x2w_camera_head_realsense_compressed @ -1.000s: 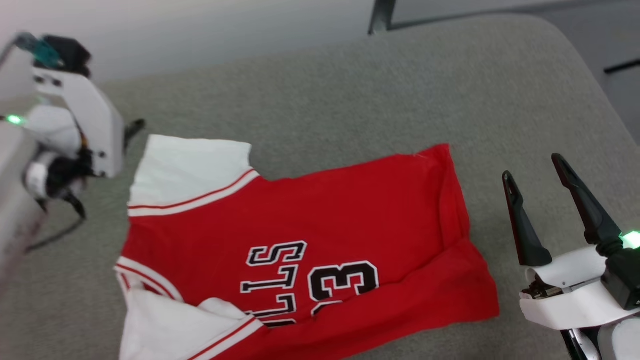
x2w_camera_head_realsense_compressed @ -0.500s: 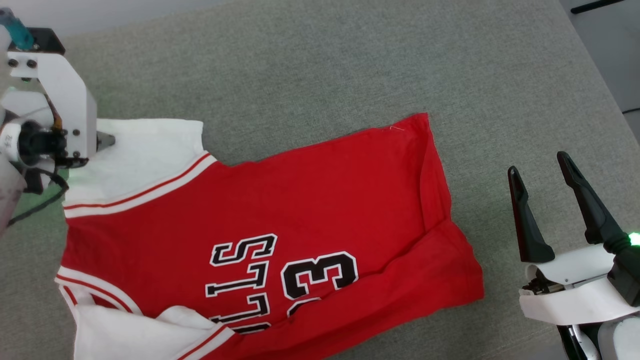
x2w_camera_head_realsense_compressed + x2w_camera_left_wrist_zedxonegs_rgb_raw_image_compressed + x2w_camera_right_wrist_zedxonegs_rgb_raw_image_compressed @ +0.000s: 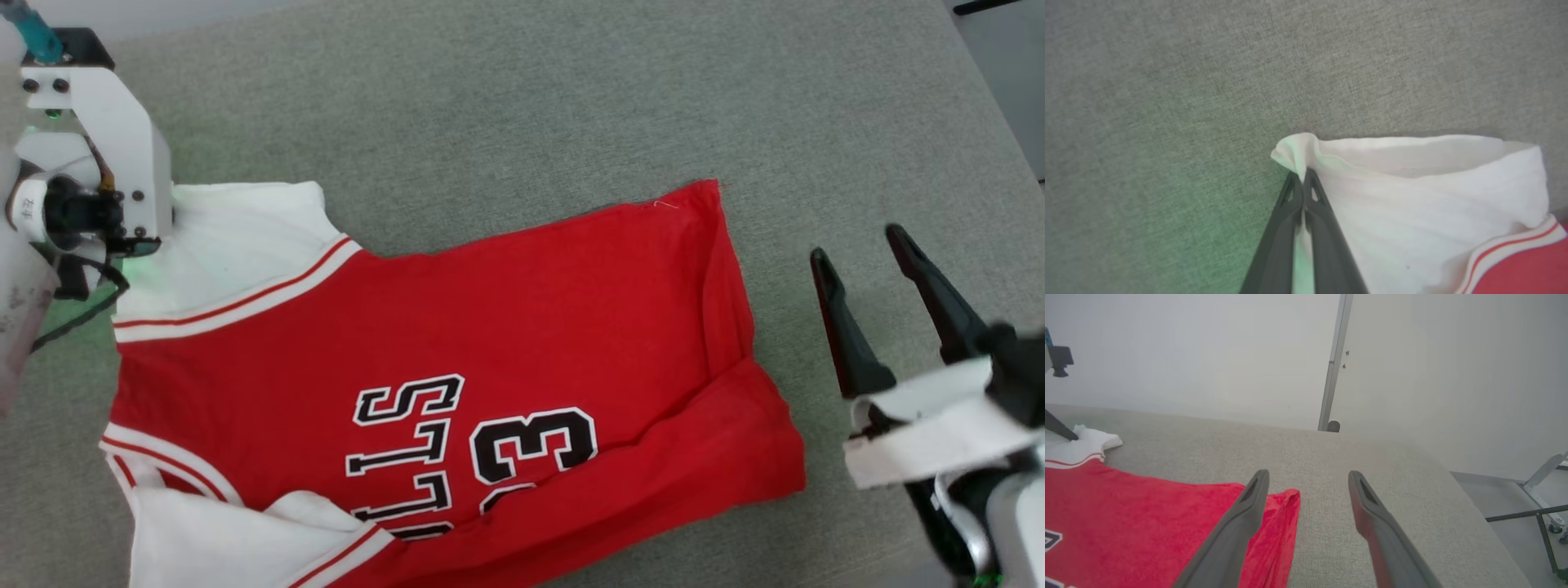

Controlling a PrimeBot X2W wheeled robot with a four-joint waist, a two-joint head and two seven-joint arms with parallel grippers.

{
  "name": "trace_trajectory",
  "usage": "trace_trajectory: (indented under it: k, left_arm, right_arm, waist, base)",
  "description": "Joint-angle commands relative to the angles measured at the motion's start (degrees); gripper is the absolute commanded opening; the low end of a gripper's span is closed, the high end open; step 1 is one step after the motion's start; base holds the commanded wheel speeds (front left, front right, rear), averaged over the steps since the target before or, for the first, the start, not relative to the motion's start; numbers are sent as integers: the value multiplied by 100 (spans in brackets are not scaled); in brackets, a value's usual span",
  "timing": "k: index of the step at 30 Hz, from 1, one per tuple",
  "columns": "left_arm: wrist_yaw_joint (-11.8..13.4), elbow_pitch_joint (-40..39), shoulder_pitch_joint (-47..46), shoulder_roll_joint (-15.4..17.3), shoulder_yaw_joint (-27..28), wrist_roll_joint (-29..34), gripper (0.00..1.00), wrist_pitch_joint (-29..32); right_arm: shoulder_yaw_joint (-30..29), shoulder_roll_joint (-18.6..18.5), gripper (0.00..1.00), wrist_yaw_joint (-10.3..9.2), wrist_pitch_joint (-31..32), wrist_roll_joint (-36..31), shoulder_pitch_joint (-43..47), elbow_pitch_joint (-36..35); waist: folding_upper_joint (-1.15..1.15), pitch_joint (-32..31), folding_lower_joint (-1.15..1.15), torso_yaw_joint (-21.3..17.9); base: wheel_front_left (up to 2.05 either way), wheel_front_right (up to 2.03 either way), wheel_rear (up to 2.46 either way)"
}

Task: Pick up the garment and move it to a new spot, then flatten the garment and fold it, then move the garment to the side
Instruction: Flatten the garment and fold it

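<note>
**A:** State of the left tool?

**B:** My left tool is pressed together on the outer corner of the white sleeve, and the cloth bunches just past the tips. My right tool is spread and holds nothing. It sits just beside the hem, not touching.

**A:** Where's the garment?

**B:** The garment lies on the grey counter between my two tools, mostly flat. The hem end by the right tool is doubled over. The second sleeve is flopped up onto the print.

**A:** Plan?

**B:** This looks like the flattening step. I'd draw the pinched corner low and straight out from the body, slowly. It's a thin pinch and could slip if jerked. The right tool could take the hem for counter-tension.

**A:** Any text?

**B:** The lettering is black with a white outline, and "LLS" and "3" read sideways. The rest is covered or cut off. The sticker on my left wrist is too small to read.
</note>
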Motion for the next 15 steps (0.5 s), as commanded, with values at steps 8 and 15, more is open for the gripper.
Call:
trace_trajectory:
  k: [8, 15]
  left_arm:
    - [-126, 178, -70, -392, -80, 67, 0, -139]
    - [-237, 340, -340, -717, -82, 90, 0, -226]
  right_arm:
    - [549, -645, 100, -4, 2483, 1085, -1426, 731]
    - [959, -802, 100, -1, 4160, 1682, -2721, 1845]
  waist:
    - [0, 107, 0, 269]
    - [0, 291, 0, 575]
  base:
    - [0, 0, 0]
    - [0, 0, 0]
